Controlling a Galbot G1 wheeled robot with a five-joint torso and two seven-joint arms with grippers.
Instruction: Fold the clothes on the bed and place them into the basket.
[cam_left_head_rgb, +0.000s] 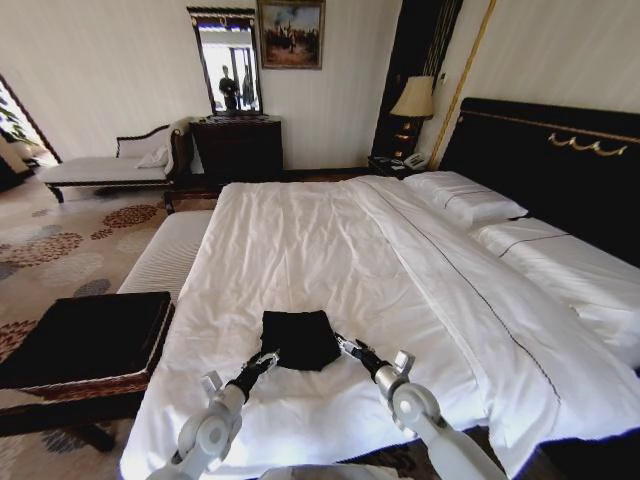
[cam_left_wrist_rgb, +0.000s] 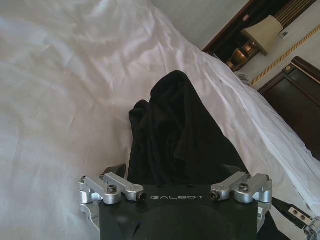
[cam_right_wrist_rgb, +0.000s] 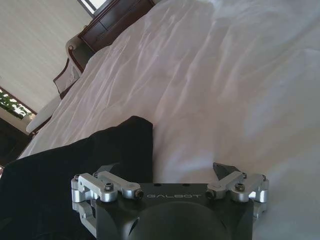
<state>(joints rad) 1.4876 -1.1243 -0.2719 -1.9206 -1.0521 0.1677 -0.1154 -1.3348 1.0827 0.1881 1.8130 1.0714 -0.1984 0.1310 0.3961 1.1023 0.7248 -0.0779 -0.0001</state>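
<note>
The shirt lies folded into a small dark bundle on the bed, near the side edge closest to me and about midway along it. No lettering shows on it.

My left gripper is at the shirt's near left corner, low over the duvet. In the left wrist view the black cloth rises in a bunched ridge straight ahead of my left gripper, between the finger links, but the gripper is open, not clamped on the fabric, though the fingertips themselves are hidden.

My right gripper is at the shirt's near right corner. In the right wrist view the shirt covers one side ahead of my right gripper and white duvet the other; these fingers do not grip the cloth.

The basket stands on a dark wooden bench just beside the bed's left foot corner, its top covered in black fabric.
</note>
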